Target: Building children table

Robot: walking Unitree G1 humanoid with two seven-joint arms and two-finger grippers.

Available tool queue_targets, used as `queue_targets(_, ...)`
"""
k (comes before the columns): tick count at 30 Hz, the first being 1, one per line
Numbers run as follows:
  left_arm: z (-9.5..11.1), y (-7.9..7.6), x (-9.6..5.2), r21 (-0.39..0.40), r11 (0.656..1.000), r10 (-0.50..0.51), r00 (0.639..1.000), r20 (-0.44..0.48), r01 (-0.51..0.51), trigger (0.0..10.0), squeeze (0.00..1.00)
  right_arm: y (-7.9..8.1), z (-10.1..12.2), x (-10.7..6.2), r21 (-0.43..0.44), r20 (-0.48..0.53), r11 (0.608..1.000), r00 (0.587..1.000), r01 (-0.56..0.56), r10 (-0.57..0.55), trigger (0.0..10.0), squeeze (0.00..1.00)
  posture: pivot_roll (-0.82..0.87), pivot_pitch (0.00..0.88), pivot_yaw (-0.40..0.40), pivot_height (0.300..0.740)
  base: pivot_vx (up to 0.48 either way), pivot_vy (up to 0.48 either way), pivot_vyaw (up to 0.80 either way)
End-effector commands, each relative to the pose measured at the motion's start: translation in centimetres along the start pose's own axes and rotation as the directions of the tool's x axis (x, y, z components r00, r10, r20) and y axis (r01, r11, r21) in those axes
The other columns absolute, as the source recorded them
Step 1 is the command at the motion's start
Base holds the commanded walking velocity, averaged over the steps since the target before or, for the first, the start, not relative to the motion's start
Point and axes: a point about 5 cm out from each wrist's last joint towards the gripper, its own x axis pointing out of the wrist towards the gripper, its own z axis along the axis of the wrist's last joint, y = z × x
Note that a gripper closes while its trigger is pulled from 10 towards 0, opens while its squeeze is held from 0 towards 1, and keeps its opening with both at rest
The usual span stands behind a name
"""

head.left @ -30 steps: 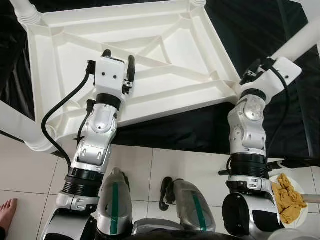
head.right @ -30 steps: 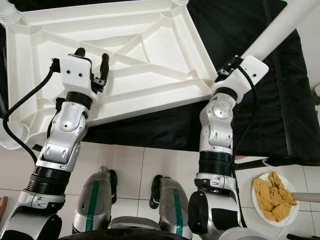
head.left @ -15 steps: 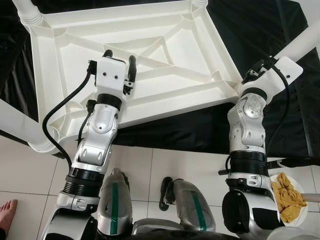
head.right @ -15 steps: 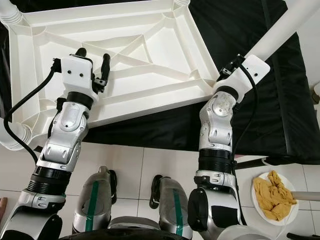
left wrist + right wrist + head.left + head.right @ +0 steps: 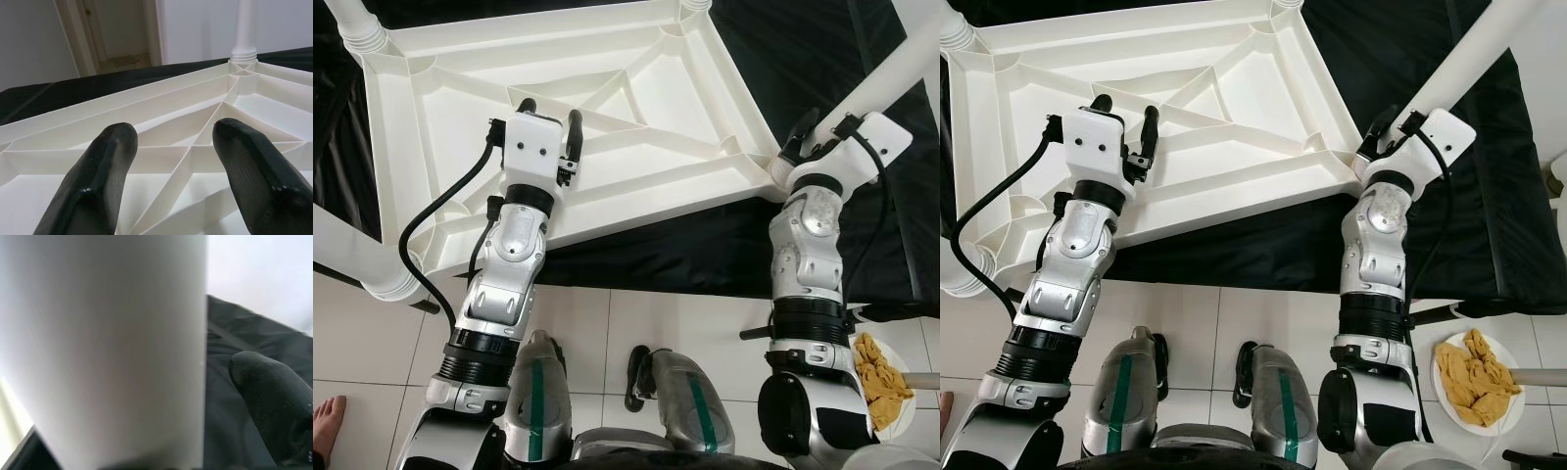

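A white plastic children's table (image 5: 636,59) lies upside down on a black cloth, its ribbed underside facing up. My left gripper (image 5: 549,108) hovers open over the ribs near the table's middle, and its two black fingers (image 5: 112,147) hold nothing. At the near right corner a white leg (image 5: 891,73) rises from its socket. My right gripper (image 5: 822,125) is at the base of this leg. In the right wrist view the leg (image 5: 107,347) stands close, with one finger (image 5: 274,391) a small gap away from it. The other finger is hidden behind the leg.
More white legs stand at the far left corner (image 5: 352,20) and the near left corner (image 5: 352,255). The black cloth (image 5: 803,49) spreads under the table. On the tiled floor are a plate of yellow stuff (image 5: 881,377) at my right and a person's bare foot (image 5: 325,416) at my left.
My right wrist has shifted a little to the right and turned, so a black finger now shows beside the leg's base. The left arm has barely moved.
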Motion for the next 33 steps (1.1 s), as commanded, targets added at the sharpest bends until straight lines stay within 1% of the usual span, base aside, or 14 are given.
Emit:
queue_targets(1,0.0,-0.5,-0.2,-0.003,0.999,-0.049,0.999,-0.008,0.049,10.0,0.0,-0.4,-0.3,0.3,0.008,-0.021,0.999,0.999,-0.032,0.032,10.0,0.99,0.13,0.086,-0.065,0.74,0.0,0.0,0.0)
queue_targets(2,0.0,-0.5,-0.2,-0.003,0.999,-0.049,0.999,-0.008,0.049,10.0,0.0,-0.4,-0.3,0.3,0.008,-0.021,0.999,0.999,-0.032,0.032,10.0,0.99,0.13,0.086,-0.065,0.74,0.0,0.0,0.0)
queue_targets(3,0.0,-0.7,-0.2,-0.001,0.998,-0.064,0.998,-0.01,0.064,10.0,0.0,-0.4,-0.3,0.5,0.017,-0.034,0.997,0.997,-0.07,0.07,10.0,0.21,0.13,0.087,-0.064,0.74,0.0,0.0,0.0)
queue_targets(4,0.0,-0.7,-0.2,-0.001,0.998,-0.064,0.998,-0.01,0.064,10.0,0.0,-0.4,-0.3,0.5,0.017,-0.034,0.997,0.997,-0.07,0.07,10.0,0.21,0.13,0.087,-0.064,0.74,0.0,0.0,0.0)
queue_targets(5,0.0,-0.9,-0.3,-0.001,0.996,-0.086,0.996,-0.012,0.086,10.0,0.0,-0.4,-0.4,0.7,0.016,-0.042,0.994,0.993,-0.109,0.109,10.0,0.0,0.13,0.087,-0.064,0.74,0.0,0.0,0.0)
queue_targets(6,0.0,-0.9,-0.3,-0.001,0.996,-0.086,0.996,-0.012,0.086,10.0,0.0,-0.4,-0.4,0.7,0.016,-0.042,0.994,0.993,-0.109,0.109,10.0,0.0,0.13,0.087,-0.064,0.74,0.0,0.0,0.0)
queue_targets(8,0.0,-1.6,-0.5,0.014,0.988,-0.155,0.988,-0.015,0.155,10.0,0.0,-0.4,-0.6,1.0,0.024,-0.072,0.982,0.98,-0.187,0.188,10.0,0.0,0.12,0.086,-0.064,0.74,0.0,0.0,0.0)
queue_targets(9,-0.2,-2.1,-0.7,0.03,0.979,-0.202,0.979,-0.023,0.202,10.0,0.0,-0.2,-0.8,1.1,0.013,-0.084,0.965,0.961,-0.263,0.263,10.0,0.0,0.12,0.084,-0.064,0.74,0.0,0.0,0.0)
queue_targets(14,-0.3,-2.3,-0.8,0.035,0.976,-0.212,0.977,-0.026,0.213,10.0,0.0,-0.1,-0.8,1.1,0.008,-0.084,0.957,0.954,-0.29,0.289,10.0,0.0,0.12,0.084,-0.064,0.74,0.0,0.0,0.0)
queue_targets(16,-0.2,-2.6,-0.9,0.023,0.973,-0.227,0.973,-0.029,0.228,10.0,0.0,0.0,-1.1,1.1,0.005,-0.107,0.933,0.927,-0.36,0.359,10.0,0.0,0.12,0.083,-0.069,0.74,0.0,0.0,0.0)
queue_targets(20,-0.2,-2.8,-1.0,0.019,0.971,-0.236,0.971,-0.031,0.237,10.0,0.0,0.1,-1.2,1.1,0.008,-0.12,0.908,0.901,-0.419,0.417,10.0,0.0,0.12,0.083,-0.07,0.74,0.0,0.0,0.0)
queue_targets(26,-0.1,-2.8,-1.0,0.021,0.967,-0.253,0.967,-0.034,0.254,10.0,0.0,0.3,-1.1,1.1,0.016,-0.137,0.84,0.831,-0.542,0.539,10.0,0.0,0.12,0.084,-0.072,0.74,0.0,0.0,0.0)
queue_targets(28,0.0,-2.8,-1.0,0.021,0.967,-0.254,0.967,-0.034,0.255,10.0,0.0,0.3,-1.1,1.1,0.015,-0.139,0.836,0.827,-0.549,0.545,10.0,0.0,0.12,0.084,-0.072,0.74,0.0,0.0,0.0)
queue_targets(33,0.0,-3.2,-1.5,0.011,0.954,-0.3,0.953,-0.041,0.301,10.0,0.0,-0.1,-0.5,1.2,0.011,-0.128,0.758,0.751,-0.652,0.648,10.0,0.0,0.12,0.086,-0.072,0.74,0.0,0.0,0.0)
